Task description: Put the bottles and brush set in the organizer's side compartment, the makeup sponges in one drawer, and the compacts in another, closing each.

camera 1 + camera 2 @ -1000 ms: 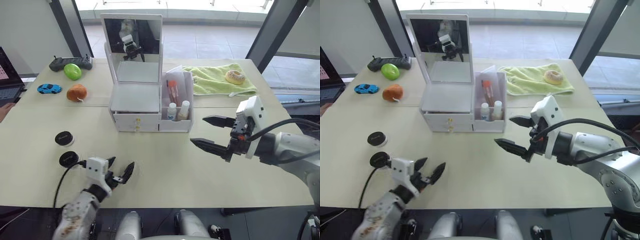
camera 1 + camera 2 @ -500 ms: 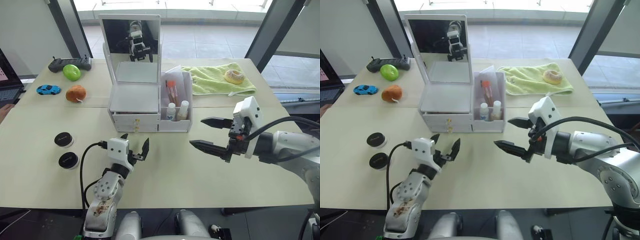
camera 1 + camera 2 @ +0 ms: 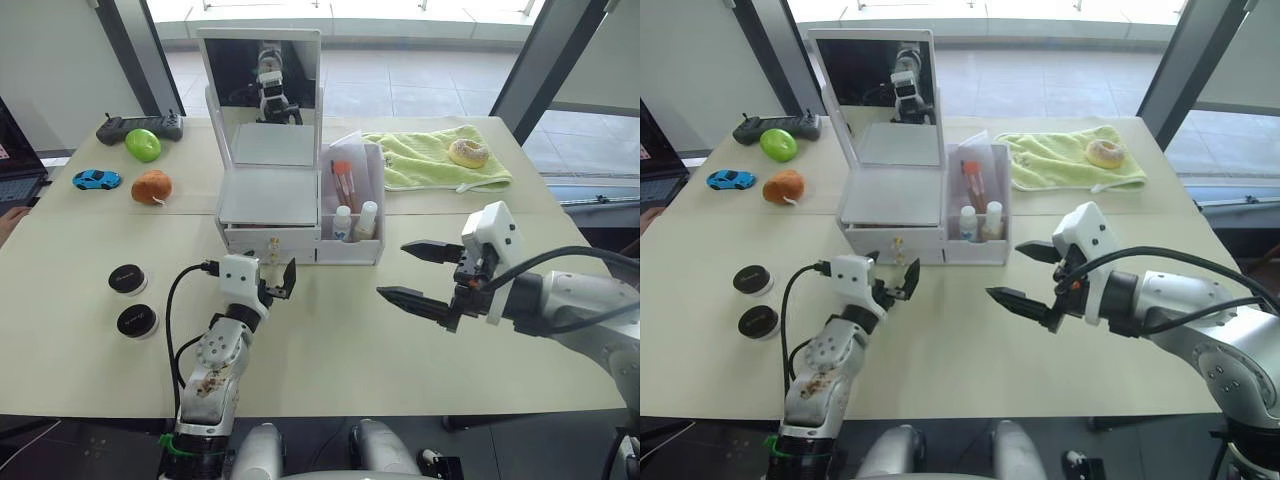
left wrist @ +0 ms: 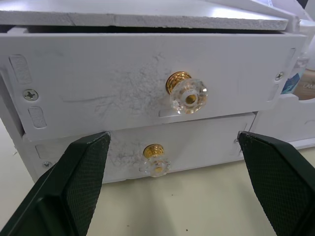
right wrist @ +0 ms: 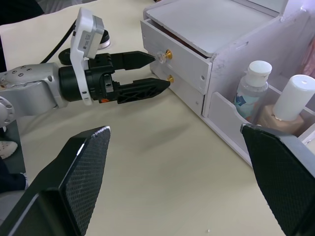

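- The white organizer (image 3: 270,200) stands mid-desk (image 3: 330,340), its upper drawer (image 4: 147,93) slightly out, two bottles (image 3: 355,222) in its side compartment.
- The left gripper (image 3: 274,276), fingers apart, flanks the lower drawer's knob (image 4: 187,94).
- Two black compacts (image 3: 132,300) lie well to the left.
- The right gripper (image 3: 418,272) hovers spread open to the right.
- A green towel (image 3: 440,160) lies behind.
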Controlling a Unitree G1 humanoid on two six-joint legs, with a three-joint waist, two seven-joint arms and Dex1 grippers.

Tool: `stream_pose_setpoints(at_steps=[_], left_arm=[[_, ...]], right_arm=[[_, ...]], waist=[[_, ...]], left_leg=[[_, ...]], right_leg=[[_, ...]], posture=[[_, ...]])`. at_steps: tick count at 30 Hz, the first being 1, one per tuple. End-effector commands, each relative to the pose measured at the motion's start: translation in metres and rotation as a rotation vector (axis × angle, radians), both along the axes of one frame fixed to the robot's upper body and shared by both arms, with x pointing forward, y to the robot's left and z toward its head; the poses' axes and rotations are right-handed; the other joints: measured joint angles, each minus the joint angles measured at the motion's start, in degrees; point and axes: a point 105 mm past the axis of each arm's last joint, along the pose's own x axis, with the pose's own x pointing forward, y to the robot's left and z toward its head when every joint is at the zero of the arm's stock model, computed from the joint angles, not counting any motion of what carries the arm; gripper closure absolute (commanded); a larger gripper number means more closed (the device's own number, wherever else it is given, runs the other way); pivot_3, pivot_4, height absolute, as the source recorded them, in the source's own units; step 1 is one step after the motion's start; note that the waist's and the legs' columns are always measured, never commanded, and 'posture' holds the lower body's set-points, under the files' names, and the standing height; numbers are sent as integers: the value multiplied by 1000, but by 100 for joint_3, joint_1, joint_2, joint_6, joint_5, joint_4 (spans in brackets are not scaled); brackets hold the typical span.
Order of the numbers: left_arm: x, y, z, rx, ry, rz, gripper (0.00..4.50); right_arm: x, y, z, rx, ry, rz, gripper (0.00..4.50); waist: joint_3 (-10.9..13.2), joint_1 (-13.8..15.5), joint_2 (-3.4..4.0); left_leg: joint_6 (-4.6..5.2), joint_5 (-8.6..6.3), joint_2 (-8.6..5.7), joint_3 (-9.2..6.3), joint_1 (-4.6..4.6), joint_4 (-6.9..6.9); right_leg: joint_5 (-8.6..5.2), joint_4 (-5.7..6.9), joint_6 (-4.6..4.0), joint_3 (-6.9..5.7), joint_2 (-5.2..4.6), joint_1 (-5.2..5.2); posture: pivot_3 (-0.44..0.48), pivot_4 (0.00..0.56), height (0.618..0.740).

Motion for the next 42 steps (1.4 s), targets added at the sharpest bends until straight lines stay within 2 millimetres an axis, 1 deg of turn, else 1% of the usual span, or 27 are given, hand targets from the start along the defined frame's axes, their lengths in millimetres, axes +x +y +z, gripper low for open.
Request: stream_pose_setpoints(at_steps=[1,7,13,17,25,36,39,42], left_arm=[[6,2,16,11,-67,8,44],[12,1,14,30,-61,-3,44],[9,-3,2,52,-11,-24,44],[11,-8,-1,59,3,-34,44],[14,-13,-9,92,46,-26,44],[20,-14,-6,84,41,-5,44],[20,-15,-6,81,42,-3,669],[20,-16,-6,79,44,-7,1615]], right_arm=[[-4,1,6,6,-25,-1,0],[-6,2,5,10,-24,-5,0],[-7,2,6,14,-26,-10,0],[-6,1,6,14,-27,-14,0],[-7,0,9,12,-35,-21,0],[-7,-1,9,11,-37,-30,0],[-8,-1,10,12,-38,-31,0],[-8,-1,10,12,-40,-35,0]], waist=[[0,4,-1],[1,2,-2],[1,9,-1],[1,5,-2],[2,2,-2],[2,10,-3],[2,10,-3],[3,8,-4]], left_leg=[[0,0,0,0,-1,0],[0,0,0,1,-1,0],[0,0,0,-1,-1,0],[0,0,0,-1,-1,0],[0,0,0,-1,-2,0],[0,0,0,-1,-2,0],[0,0,0,-2,-3,0],[0,0,-1,-2,-3,0]], right_leg=[[-1,0,2,0,0,0],[-1,0,2,0,-1,0],[-3,-1,6,-1,-1,0],[-4,-1,7,-1,0,0],[-8,-1,14,-1,-1,0],[-8,-2,16,-1,-1,0],[-8,-2,16,-1,-1,0],[-8,-3,16,-1,-1,-1]], posture=[[0,150,740],[0,150,740],[0,150,740],[0,150,740],[0,150,740],[0,150,740],[0,150,740],[0,150,740]])
